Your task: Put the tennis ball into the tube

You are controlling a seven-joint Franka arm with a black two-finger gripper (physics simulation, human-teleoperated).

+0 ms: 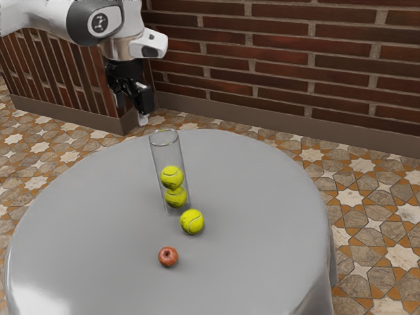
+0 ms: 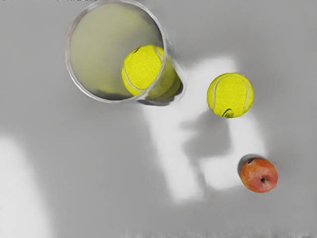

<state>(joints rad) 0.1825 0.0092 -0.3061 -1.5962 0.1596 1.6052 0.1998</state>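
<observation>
While two tennis balls sit stacked in the clear tube (image 1: 156, 154), upper ball (image 1: 172, 177) above lower ball (image 1: 176, 197), the loose tennis ball (image 1: 192, 222) is outside, on the gray table (image 1: 92, 210), just beside the tube's base. Loose ball: round, bright yellow-green, fuzzy-looking, pale curved seam lines, small dark printed mark near one edge in wrist view. Same color as the tube pair. Tube: upright, see-through, round rim, open top. Red-orange apple (image 1: 168, 256), dark stem spot, near the loose ball, apart from it. Gripper (image 1: 131, 110): black, up above the tube's rim height, fingers apart, nothing between them, not touching ball or tube.
</observation>
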